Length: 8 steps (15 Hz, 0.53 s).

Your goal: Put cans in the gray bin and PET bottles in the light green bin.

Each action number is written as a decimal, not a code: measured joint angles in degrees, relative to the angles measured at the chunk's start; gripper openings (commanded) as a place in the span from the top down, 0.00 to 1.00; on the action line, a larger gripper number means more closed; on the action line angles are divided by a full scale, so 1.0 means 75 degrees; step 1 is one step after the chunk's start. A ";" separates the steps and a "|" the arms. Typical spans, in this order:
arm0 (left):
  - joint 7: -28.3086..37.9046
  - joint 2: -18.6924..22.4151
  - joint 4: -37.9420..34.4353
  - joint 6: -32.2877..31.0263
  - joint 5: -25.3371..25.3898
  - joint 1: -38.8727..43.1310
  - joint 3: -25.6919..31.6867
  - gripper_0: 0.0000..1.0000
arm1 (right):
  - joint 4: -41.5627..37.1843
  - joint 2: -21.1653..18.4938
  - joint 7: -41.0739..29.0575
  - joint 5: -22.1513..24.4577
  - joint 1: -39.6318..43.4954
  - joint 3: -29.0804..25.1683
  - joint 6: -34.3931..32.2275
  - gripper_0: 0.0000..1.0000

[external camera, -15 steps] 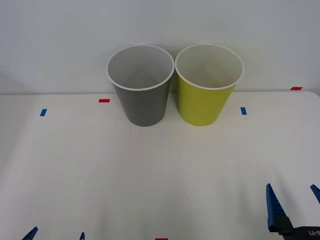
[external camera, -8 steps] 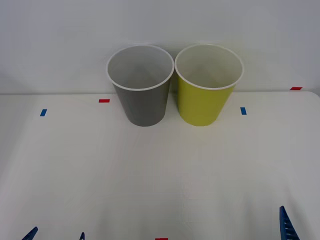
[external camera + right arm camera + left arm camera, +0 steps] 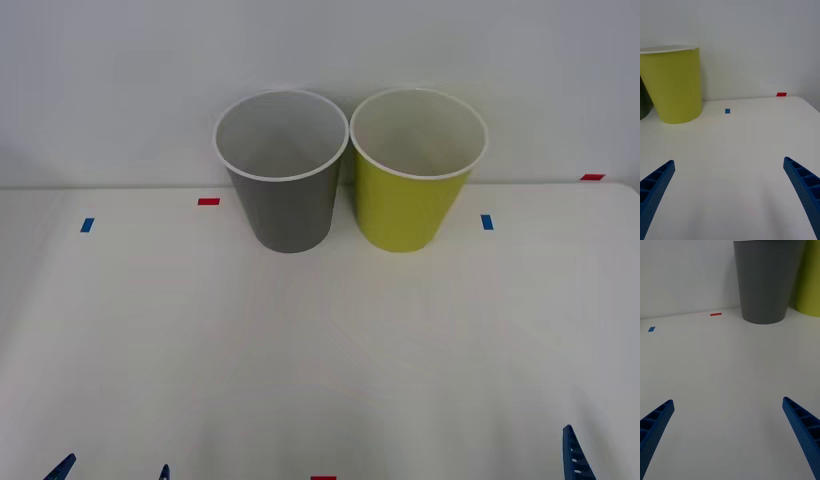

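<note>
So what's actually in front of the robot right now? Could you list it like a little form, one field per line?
Surface: white table with small red and blue tape marks
Gray bin: upright at the far side of the table, to the robot's left of the other bin
Light green bin: upright, right beside the gray bin
Bin contents: nothing visible from the front view
Left gripper: open, low at the near edge, holding nothing
Right gripper: open, low at the near edge, holding nothing
</note>
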 measured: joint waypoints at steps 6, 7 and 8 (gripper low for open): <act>0.0000 0.0000 0.0000 0.0000 0.0000 0.0000 0.0000 0.00 | 0.0000 0.0001 0.0001 0.0000 0.0000 0.0000 0.0002 0.00; 0.0000 0.0000 0.0000 0.0000 0.0000 0.0000 0.0000 0.00 | 0.0000 0.0001 0.0001 0.0000 0.0000 0.0000 0.0002 0.00; 0.0000 0.0000 0.0000 0.0000 0.0000 0.0000 0.0000 0.00 | 0.0000 0.0001 0.0001 0.0000 0.0000 0.0000 0.0002 0.00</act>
